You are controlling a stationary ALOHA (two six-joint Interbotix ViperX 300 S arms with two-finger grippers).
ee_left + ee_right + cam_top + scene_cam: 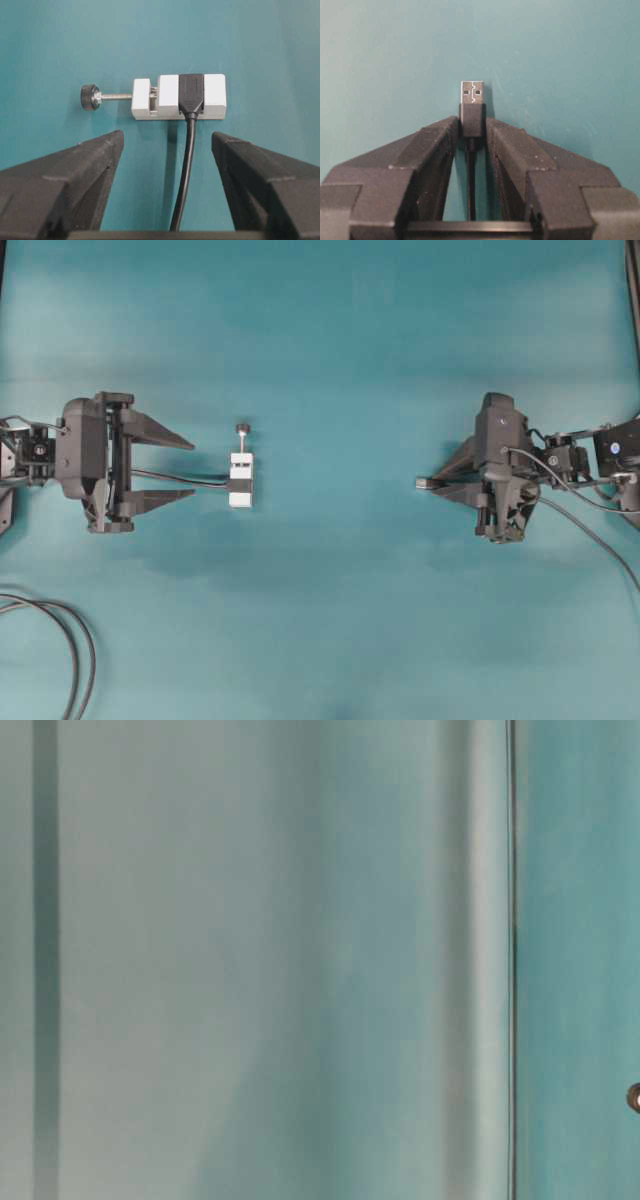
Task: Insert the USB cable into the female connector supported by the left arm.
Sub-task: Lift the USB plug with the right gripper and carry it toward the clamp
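Note:
The female connector (pixel 241 480), a small white block with a black band and a knobbed pin (pixel 91 97), lies on the teal table with its dark cable (pixel 186 170) running back between my left fingers. My left gripper (pixel 192 470) stands wide open just short of the block and touches nothing, as the left wrist view also shows for the connector (pixel 170 97) and the left gripper (pixel 167 134). My right gripper (pixel 472 121) is shut on the dark body of the USB cable's plug, and the silver tip (pixel 472 92) sticks out in front. In the overhead view the right gripper (pixel 440 480) points left, far from the connector.
Looped dark cables (pixel 70 650) lie at the table's bottom left. The right arm's own cables (pixel 590 530) trail to the right edge. The table-level view shows only blurred teal surfaces.

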